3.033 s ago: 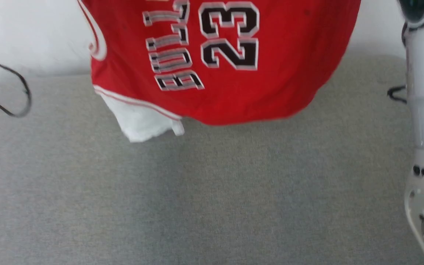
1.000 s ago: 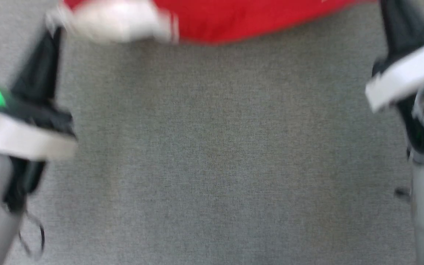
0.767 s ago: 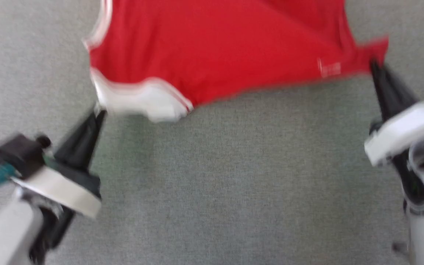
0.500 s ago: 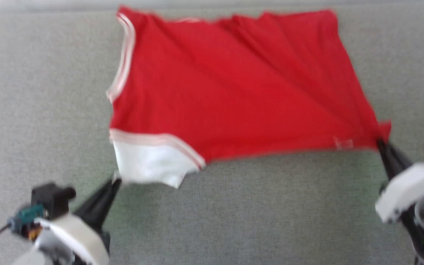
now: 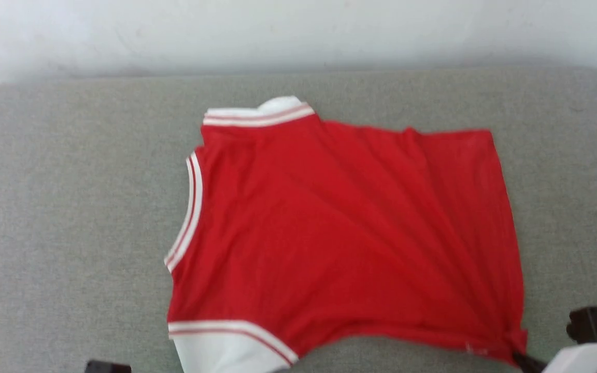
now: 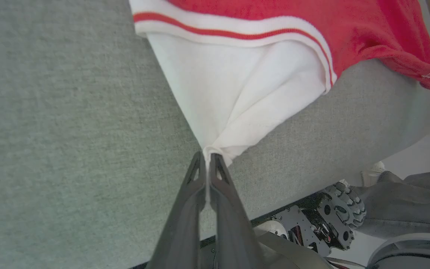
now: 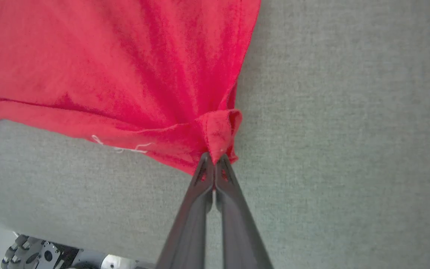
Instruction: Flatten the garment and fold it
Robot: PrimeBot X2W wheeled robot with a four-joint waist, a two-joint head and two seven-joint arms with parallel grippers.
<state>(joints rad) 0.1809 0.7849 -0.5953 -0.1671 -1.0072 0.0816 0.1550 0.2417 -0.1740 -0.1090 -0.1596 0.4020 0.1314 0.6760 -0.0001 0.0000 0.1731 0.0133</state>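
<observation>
The garment (image 5: pixel 340 233) lies spread on the grey table, plain red side up, with striped trim at its left edge and a white sleeve at the far side. My left gripper (image 6: pixel 207 157) is shut on the tip of the near white sleeve (image 6: pixel 237 93), which pulls into a point. The right gripper (image 7: pixel 214 158) is shut on the bunched red hem corner (image 7: pixel 218 129); in the head view it (image 5: pixel 521 357) sits at the garment's near right corner. Creases fan out from that corner.
The grey fabric table (image 5: pixel 70 207) extends wide to the left and right of the garment, with a pale wall (image 5: pixel 298 31) behind its far edge. The robot's wheeled base (image 6: pixel 334 220) shows below the table's near edge.
The garment has been drawn toward me and laid flat on the table, plain side up. The head camera has also tilted, bringing the far edge and wall back into view.
</observation>
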